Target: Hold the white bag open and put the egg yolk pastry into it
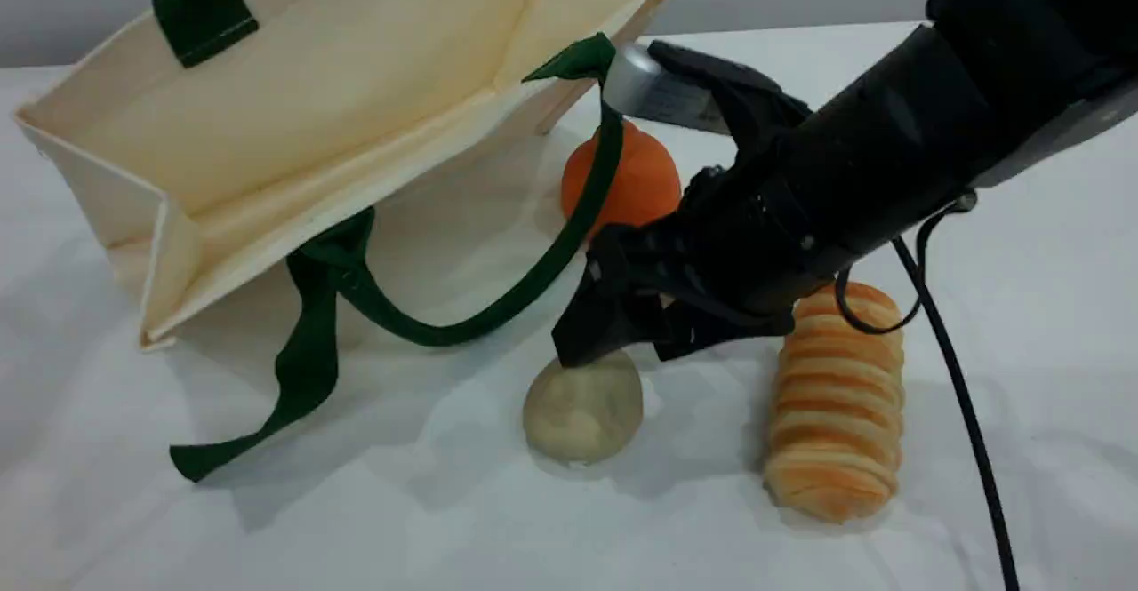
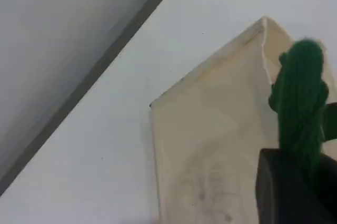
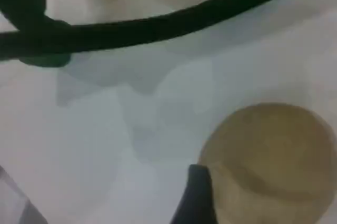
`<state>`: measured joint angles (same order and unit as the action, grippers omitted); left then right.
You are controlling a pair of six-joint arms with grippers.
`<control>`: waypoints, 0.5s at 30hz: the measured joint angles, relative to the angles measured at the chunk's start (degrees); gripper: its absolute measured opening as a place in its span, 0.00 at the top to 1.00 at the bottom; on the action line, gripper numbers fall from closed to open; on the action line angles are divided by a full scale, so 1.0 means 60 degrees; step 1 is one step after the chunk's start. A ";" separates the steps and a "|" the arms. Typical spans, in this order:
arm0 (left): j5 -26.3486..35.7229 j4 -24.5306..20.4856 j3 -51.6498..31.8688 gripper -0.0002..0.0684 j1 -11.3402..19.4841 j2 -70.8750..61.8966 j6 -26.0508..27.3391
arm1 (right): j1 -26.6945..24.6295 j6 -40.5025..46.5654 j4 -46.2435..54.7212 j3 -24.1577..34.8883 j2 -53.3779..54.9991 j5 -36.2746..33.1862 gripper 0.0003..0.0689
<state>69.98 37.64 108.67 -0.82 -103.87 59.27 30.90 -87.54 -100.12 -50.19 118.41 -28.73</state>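
The white bag point(image 1: 293, 120) lies tilted at the back left, its mouth wide open toward me. One green handle point(image 1: 197, 6) runs up out of the scene view. In the left wrist view my left gripper point(image 2: 293, 186) is shut on that green handle point(image 2: 300, 92), above the white bag point(image 2: 210, 150). The other handle point(image 1: 462, 329) droops onto the table in a loop. The egg yolk pastry point(image 1: 582, 409), a pale beige dome, sits on the table in front of the bag. My right gripper point(image 1: 636, 338) hangs open just above it, one fingertip point(image 3: 197, 197) beside the egg yolk pastry point(image 3: 271, 155).
An orange pear-shaped thing point(image 1: 636, 178) stands behind the right gripper, near the bag's right corner. A ridged golden bread roll point(image 1: 836, 400) lies right of the pastry. The right arm's black cable point(image 1: 956, 369) hangs down past the roll. The drooping handle point(image 3: 158, 26) lies just beyond the pastry.
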 joint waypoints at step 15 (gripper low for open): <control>0.0000 -0.0018 0.0000 0.85 0.0009 0.0000 0.0000 | 0.0000 -0.0020 0.0043 -0.0399 0.1077 -0.0919 0.21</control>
<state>69.98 37.53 108.67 -0.76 -103.87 59.27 30.90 -87.67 -99.87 -52.59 124.87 -34.24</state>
